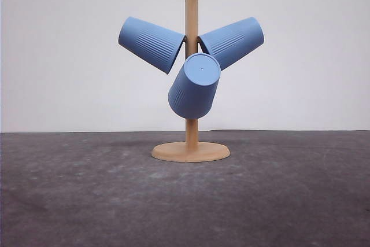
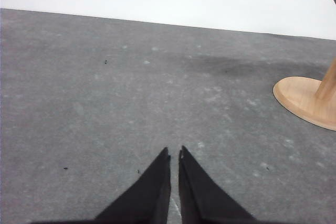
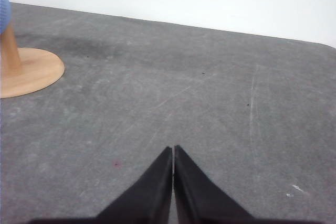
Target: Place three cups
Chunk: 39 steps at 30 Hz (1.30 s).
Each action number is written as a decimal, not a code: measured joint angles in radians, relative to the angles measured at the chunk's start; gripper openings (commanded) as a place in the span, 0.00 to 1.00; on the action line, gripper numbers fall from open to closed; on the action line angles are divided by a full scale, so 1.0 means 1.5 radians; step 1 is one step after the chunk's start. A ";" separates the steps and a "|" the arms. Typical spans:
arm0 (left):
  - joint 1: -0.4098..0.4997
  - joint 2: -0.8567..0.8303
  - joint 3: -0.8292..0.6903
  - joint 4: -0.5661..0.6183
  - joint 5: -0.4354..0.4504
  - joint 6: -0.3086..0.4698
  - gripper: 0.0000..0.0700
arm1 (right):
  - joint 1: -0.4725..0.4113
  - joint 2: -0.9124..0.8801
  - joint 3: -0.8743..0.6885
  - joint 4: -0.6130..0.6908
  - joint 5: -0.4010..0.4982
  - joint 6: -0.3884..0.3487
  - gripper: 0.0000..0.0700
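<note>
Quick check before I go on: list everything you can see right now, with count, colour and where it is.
cups: three, light blue, all hung mouth-inward on the stand's pegs; one upper left, one upper right, one lower at the front
stand: one, light wood, round base and upright post, middle of the table; a bare peg near the top
table: one, dark grey, in front of a white wall
left claw: black, shut, holding nothing, low over the table
right claw: black, shut, holding nothing, low over the table
</note>
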 measured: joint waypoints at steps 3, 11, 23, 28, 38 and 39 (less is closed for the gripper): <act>0.000 0.000 0.000 0.000 0.000 0.000 0.00 | 0.000 0.000 0.000 0.000 0.000 0.000 0.00; 0.000 0.000 0.000 0.000 0.000 0.000 0.00 | 0.000 0.000 0.000 0.000 0.000 0.000 0.00; 0.000 0.000 0.000 0.000 0.000 0.000 0.00 | 0.000 0.000 0.000 0.000 0.000 0.000 0.00; 0.000 0.000 0.000 0.000 0.000 0.000 0.00 | 0.000 0.000 0.000 0.000 0.000 0.000 0.00; 0.000 0.000 0.000 0.000 0.000 0.000 0.00 | 0.000 0.000 0.000 0.000 0.000 0.000 0.00; 0.000 0.000 0.000 0.000 0.000 0.000 0.00 | 0.000 0.000 0.000 0.000 0.000 0.000 0.00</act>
